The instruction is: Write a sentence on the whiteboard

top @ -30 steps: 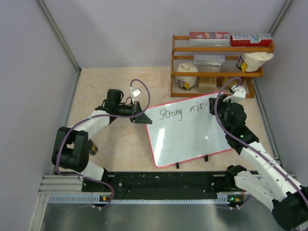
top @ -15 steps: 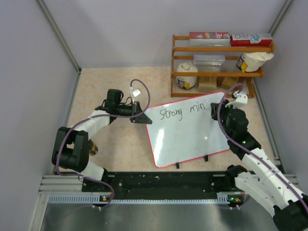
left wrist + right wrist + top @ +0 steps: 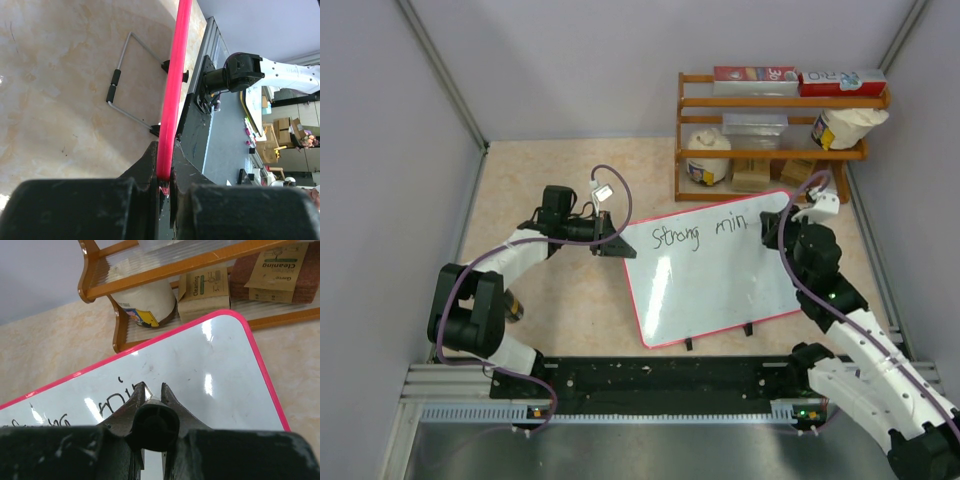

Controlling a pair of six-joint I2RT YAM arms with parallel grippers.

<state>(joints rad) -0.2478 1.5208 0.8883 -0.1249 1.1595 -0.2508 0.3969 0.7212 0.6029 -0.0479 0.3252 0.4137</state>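
Top external view showed the whiteboard (image 3: 710, 285) standing right of centre on the table, unmoved, its left edge pinched in the left gripper (image 3: 165, 172). The right gripper (image 3: 153, 388), clamped round a marker (image 3: 152, 426), had slid rightward. The sentence (image 3: 705, 233) had grown to "Strong min", so most words probably remained.

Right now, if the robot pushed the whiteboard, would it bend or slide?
Probably stiff: the whiteboard shows a straight red frame though the left fingers pinch only one corner. It may slide easily once released, since it looks thin and glossy.
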